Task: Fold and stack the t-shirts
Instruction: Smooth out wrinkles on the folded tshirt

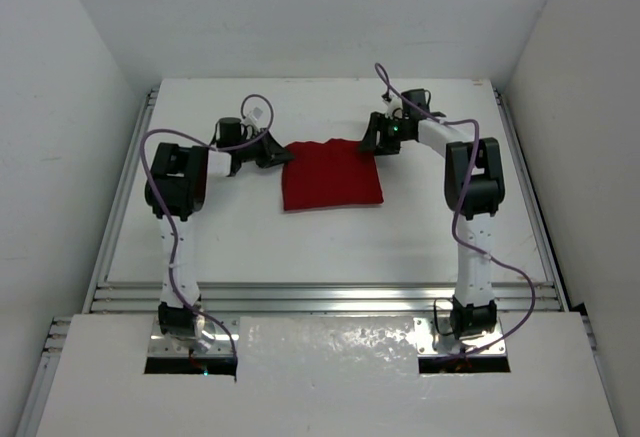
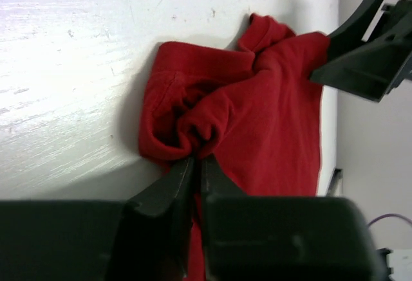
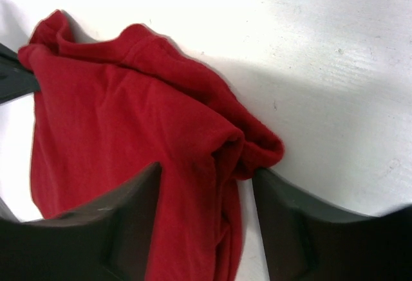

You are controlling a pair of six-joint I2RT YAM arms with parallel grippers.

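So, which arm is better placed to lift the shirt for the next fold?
Left. The left arm has its jaws shut on a bunched corner of the shirt. The right arm has jaws only straddling the other corner, gap showing, so it must close first.

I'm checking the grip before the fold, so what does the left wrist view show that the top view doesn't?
Only the left wrist view: the left pincer pinched shut on a bunched fold at the t-shirt corner. Only the top view: the left arm and right arm entire, the white table, and the t-shirt's whole outline, a rough rectangle spanning between the two pincers. Both: the dark red t-shirt and the right pincer at its opposite corner.
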